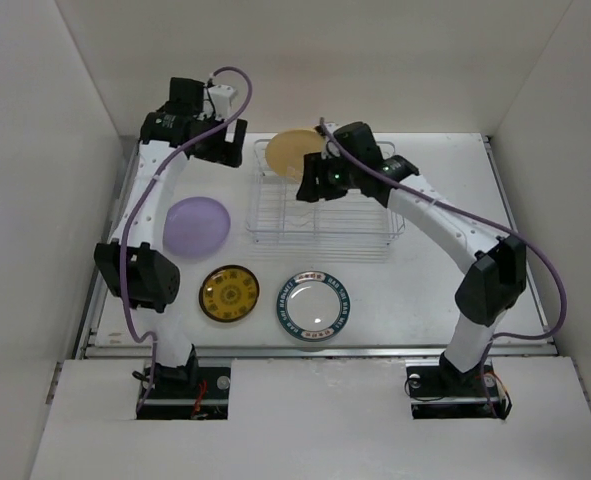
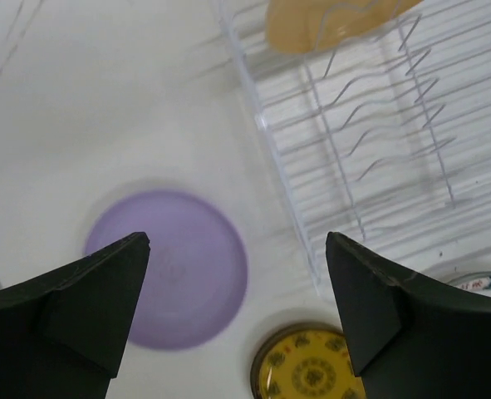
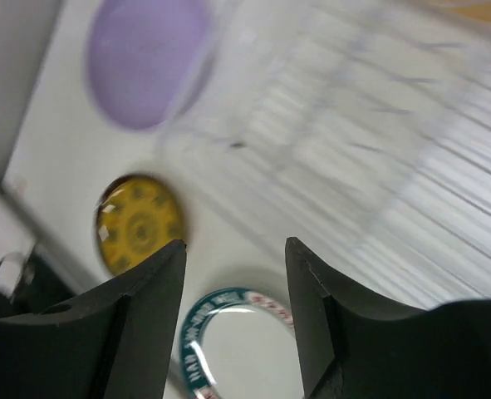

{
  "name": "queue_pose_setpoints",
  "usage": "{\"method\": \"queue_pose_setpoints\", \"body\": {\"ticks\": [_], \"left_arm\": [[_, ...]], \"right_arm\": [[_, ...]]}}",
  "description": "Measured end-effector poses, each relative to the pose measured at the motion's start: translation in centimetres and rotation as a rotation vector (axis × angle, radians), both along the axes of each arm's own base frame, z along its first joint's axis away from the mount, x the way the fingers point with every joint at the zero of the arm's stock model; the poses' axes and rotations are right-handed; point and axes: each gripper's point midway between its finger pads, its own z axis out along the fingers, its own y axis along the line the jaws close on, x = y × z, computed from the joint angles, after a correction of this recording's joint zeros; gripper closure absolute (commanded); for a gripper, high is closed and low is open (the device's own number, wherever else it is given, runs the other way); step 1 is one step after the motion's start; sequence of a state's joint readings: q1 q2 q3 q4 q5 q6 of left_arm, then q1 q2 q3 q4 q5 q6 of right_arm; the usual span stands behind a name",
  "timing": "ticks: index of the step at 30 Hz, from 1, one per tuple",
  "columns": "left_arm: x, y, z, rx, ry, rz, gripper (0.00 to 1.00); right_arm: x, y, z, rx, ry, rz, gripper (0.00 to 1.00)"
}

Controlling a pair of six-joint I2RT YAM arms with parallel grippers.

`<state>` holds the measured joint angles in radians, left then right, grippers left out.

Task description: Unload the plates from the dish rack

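The silver wire dish rack [image 1: 320, 218] stands mid-table. One tan-yellow plate [image 1: 292, 152] stands upright in its far left end. On the table lie a lilac plate [image 1: 197, 224], a small dark-rimmed plate with an orange-yellow centre [image 1: 229, 293] and a white plate with a teal rim [image 1: 313, 305]. My left gripper [image 1: 225, 148] is open and empty, high up left of the rack; its view shows the lilac plate [image 2: 174, 266] below the gripper [image 2: 238, 241]. My right gripper [image 1: 308, 187] is open and empty above the rack's left part, close to the tan plate. Its view [image 3: 235, 249] is blurred.
White walls enclose the table on the left, back and right. The rack [image 2: 353, 166] holds upright prongs, with the tan plate [image 2: 328, 21] at its far end. The lilac plate [image 3: 145, 58], orange-centred plate [image 3: 139, 223] and teal-rimmed plate [image 3: 237, 349] lie left of and in front of the rack.
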<state>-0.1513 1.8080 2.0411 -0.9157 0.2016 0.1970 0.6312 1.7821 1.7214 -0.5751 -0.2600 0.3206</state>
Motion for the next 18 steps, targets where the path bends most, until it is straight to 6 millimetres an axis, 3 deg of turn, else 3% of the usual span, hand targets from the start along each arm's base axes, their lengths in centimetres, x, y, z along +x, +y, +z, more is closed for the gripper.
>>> {"method": "queue_pose_setpoints", "body": {"ticks": [7, 11, 16, 18], "left_arm": [[7.4, -6.3, -1.7, -0.059, -0.187, -0.129, 0.14], [11.9, -8.6, -4.5, -0.108, -0.249, -0.150, 0.11], [15.3, -10.6, -9.7, -0.092, -0.255, -0.180, 0.16], [16.2, -11.2, -11.4, -0.080, -0.256, -0.189, 0.30]], "right_arm": [[7.4, -13.4, -2.7, -0.114, 0.075, -0.505, 0.31], [9.5, -20.2, -2.7, -0.163, 0.066, -0.726, 0.29], [9.6, -24.9, -2.9, -0.215, 0.057, -0.869, 0.29], [9.4, -25.6, -3.5, -0.230, 0.068, -0.886, 0.29]]}}
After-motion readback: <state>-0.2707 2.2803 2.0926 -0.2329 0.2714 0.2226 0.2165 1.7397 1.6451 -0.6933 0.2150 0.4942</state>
